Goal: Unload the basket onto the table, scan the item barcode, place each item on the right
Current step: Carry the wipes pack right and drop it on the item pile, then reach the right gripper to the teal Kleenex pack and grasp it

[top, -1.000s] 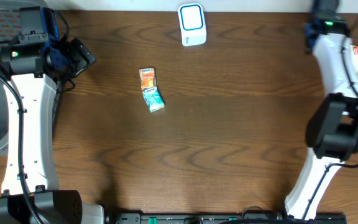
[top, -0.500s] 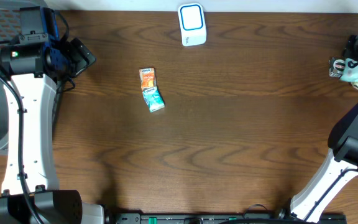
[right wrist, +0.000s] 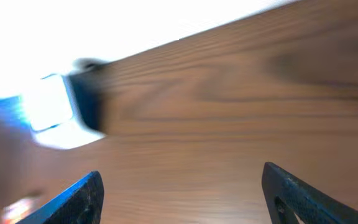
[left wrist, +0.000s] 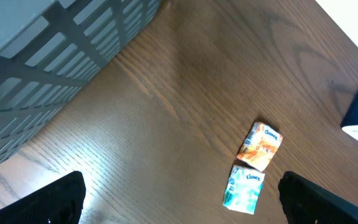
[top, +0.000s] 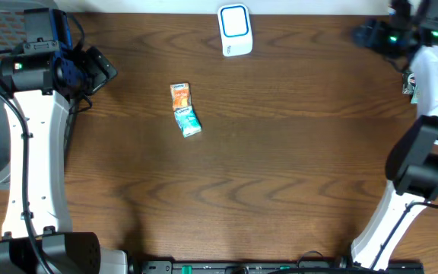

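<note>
Dark wood table, teal packet at 10 o'clock, scanner at 12. Left gripper and right gripper both gape empty; I'd pinch the packet's edge, barcode showing.

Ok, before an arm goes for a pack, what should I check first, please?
1. Left gripper open and empty: ok.
2. Right gripper open and empty: ok.
3. Orange pack and teal pack lie flat on the table, nothing on them: ok.
4. Gap between the two packs enough to take one alone: cannot tell.
5. Barcode side of either pack: cannot tell.
6. Scanner in view at the far edge: ok.
</note>
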Available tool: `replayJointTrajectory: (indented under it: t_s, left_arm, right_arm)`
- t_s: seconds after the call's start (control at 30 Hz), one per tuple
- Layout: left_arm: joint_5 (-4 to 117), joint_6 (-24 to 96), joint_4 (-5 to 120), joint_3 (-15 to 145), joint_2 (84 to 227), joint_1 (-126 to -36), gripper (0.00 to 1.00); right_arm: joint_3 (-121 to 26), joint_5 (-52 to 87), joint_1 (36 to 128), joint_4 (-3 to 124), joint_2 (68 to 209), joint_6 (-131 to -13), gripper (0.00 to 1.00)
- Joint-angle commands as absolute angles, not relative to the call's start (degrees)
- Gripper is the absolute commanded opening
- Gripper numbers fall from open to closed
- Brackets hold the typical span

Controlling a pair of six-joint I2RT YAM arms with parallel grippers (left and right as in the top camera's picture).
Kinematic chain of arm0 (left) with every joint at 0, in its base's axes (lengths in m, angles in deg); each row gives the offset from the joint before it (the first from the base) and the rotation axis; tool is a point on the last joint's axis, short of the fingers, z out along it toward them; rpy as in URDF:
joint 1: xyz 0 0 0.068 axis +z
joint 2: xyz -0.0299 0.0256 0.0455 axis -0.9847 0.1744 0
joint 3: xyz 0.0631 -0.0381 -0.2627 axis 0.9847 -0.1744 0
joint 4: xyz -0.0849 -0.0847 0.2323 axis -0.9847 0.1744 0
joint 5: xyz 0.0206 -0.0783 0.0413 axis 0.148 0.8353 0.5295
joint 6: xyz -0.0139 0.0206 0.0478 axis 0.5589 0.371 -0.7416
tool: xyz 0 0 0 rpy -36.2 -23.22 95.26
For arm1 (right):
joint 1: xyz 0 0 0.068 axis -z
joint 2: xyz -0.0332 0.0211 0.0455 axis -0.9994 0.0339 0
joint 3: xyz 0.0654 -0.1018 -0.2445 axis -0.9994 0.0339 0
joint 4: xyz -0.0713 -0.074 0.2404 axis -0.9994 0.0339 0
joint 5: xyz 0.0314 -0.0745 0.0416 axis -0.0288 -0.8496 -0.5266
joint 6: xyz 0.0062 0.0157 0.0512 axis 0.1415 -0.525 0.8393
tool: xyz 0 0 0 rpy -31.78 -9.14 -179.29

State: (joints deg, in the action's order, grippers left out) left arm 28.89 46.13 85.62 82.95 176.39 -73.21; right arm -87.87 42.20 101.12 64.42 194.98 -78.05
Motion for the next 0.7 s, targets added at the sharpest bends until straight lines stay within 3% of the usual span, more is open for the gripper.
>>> replayJointTrajectory:
  t_s: [0.0, 0.17, 0.27, 0.47, 0.57, 0.67]
  left_arm:
    - [28.54, 46.42, 85.75, 83.04, 176.02, -73.02, 0.98]
    - [28.54, 46.42, 85.75, 83.04, 176.02, -73.02, 0.98]
    - [28.54, 46.42, 85.75, 83.04, 176.02, -73.02, 0.98]
    - [28.54, 46.42, 85.75, 83.04, 176.02, -73.02, 0.98]
    - [28.54, 46.42, 85.75, 83.04, 176.02, -73.02, 0.98]
    - [28.54, 46.42, 85.75, 83.04, 176.02, -73.02, 0.98]
  right_arm:
    - [-88.18, 54.92, 94.69, 64.94, 194.63, -72.69, 0.75]
    - [-88.18, 44.58, 82.61, 68.92, 194.65, -77.33, 0.75]
    - [-88.18, 30.07, 73.71, 70.56, 195.48, -77.41, 0.67]
    - [-88.18, 29.17, 63.90, 70.74, 197.56, -76.78, 0.72]
    - [-88.18, 29.28, 61.03, 70.67, 199.83, -75.77, 0.51]
    - [-88.18, 31.62, 59.55, 70.80, 202.28, -74.62, 0.47]
